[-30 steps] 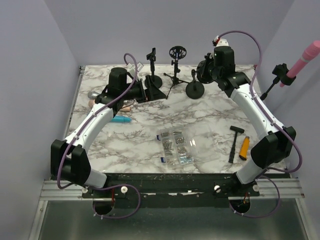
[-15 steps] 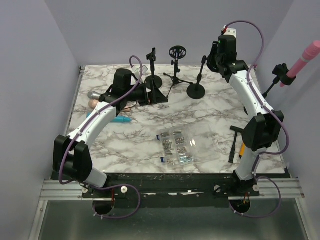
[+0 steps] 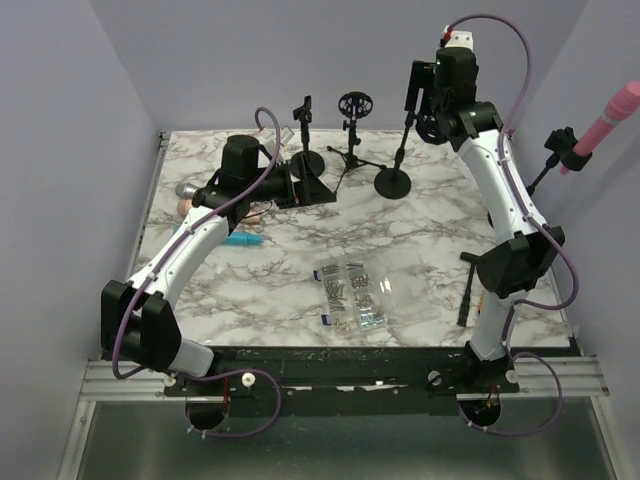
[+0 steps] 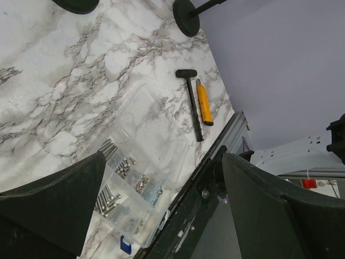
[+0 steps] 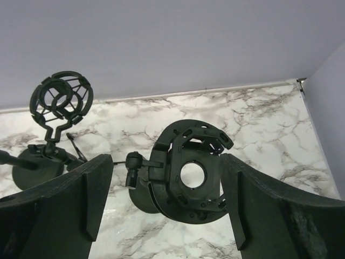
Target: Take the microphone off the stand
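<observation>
Top external view: the left fingers (image 3: 298,190) are well above the table (image 3: 420,235), near the middle of the frame. In the left wrist view they are spread wide and nothing is between them.

The right fingers (image 3: 413,85) are high up, right of the middle at the top of the frame, above a pole stand (image 3: 391,181) with a round foot. They are spread wide too and hold nothing. In the right wrist view a black ring holder (image 5: 188,172) shows between them, farther back. I cannot tell if it touches them.

The pink microphone (image 3: 612,110) is at the far right edge of the frame. It is tilted and sits in the clip of a black stand (image 3: 548,168). It is well apart from both pairs of fingers.

The table is white with grey lines like marble. From left to right there are:
- a teal thing (image 3: 240,239)
- a clear box (image 3: 350,295) of screws in the middle
- a black hammer (image 3: 468,285)
- an orange-handled tool (image 3: 488,295) just beside the hammer

At the back stands a small tripod with a cage holder (image 3: 353,104).

The walls (image 3: 200,60) are pale purple.
</observation>
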